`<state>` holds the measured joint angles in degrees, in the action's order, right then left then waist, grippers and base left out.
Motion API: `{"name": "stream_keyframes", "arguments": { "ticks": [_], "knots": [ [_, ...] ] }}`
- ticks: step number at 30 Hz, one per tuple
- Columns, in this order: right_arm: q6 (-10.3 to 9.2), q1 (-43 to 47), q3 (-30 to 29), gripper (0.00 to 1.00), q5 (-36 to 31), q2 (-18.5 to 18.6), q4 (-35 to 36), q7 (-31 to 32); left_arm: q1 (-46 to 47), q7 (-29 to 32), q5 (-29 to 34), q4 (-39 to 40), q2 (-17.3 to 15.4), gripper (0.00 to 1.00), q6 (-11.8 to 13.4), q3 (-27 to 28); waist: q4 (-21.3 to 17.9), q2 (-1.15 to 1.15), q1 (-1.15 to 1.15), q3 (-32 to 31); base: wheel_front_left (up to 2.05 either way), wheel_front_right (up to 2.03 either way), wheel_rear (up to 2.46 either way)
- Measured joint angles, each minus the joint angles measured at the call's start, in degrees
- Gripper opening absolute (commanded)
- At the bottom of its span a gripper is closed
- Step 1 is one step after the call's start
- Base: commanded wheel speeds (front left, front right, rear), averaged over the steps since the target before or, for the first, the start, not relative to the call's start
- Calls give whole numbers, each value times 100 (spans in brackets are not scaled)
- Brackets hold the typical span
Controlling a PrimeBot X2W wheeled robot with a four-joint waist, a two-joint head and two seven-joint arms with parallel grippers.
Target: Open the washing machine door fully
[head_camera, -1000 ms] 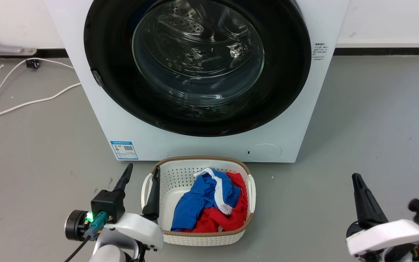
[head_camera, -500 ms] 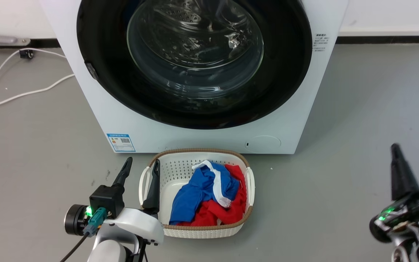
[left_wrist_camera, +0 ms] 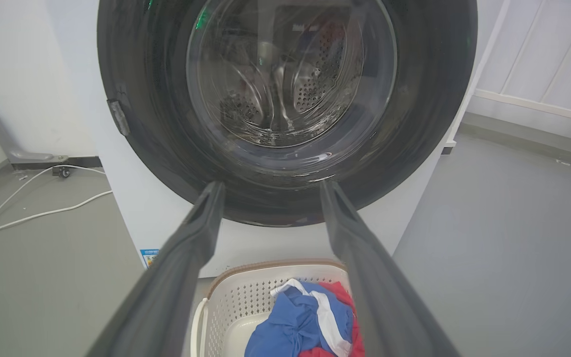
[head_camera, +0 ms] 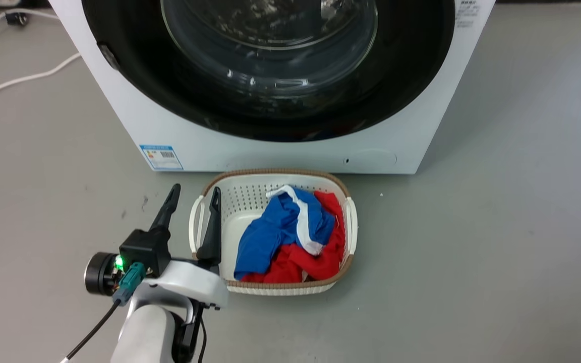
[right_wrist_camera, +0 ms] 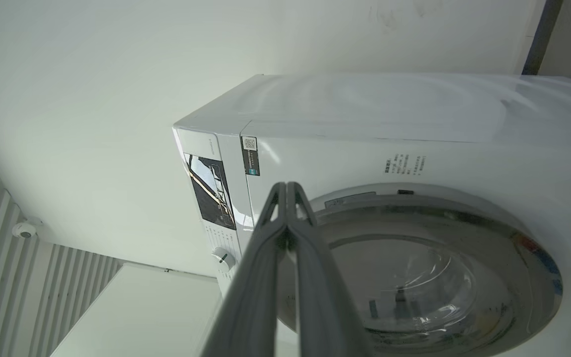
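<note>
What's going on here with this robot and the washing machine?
A two-armed robot faces a white washing machine. The washing machine door looks ajar, and neither gripper touches it. The left gripper is open, held low by the left handle of a laundry basket of blue and red clothes on the floor. The right gripper has its fingers closed on nothing, aimed at the machine's upper front.

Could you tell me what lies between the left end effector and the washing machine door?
Head view: bare floor, then the machine's white front panel below the door.
</note>
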<state>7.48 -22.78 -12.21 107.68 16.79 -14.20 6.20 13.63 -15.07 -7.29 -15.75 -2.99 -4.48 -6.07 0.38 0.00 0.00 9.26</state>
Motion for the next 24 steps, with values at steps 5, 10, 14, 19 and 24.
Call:
{"name": "stream_keyframes", "arguments": {
  "ticks": [5, 10, 14, 19, 24],
  "knots": [
    [0, -739, 605, 0, 100, 682, -527, 252, 227, 0, 33, 120, 4, 100, -13, -86, 69, 0, 1, 353, 0, 0, 0],
    [1, -1656, 1355, 0, 219, 1359, -1091, 595, 402, 0, 49, 216, 7, 100, -40, -186, 179, 0, 0, 690, 0, 0, 0],
    [0, -2487, 2064, 0, 269, 1717, -1636, 856, 503, 0, 49, 291, 4, 100, -31, -253, 257, 0, 1, 930, 0, 0, 0],
    [0, -3613, 2955, 0, 213, 1902, -2314, 1132, 661, 0, 5, 433, 5, 100, 31, -344, 334, 0, 1, 1234, 0, 0, 0],
    [0, -4656, 3673, 0, 48, 1881, -2869, 1241, 808, -1, -41, 567, 5, 100, 110, -452, 399, 0, 1, 1546, 0, 0, 0]
  ]
}}
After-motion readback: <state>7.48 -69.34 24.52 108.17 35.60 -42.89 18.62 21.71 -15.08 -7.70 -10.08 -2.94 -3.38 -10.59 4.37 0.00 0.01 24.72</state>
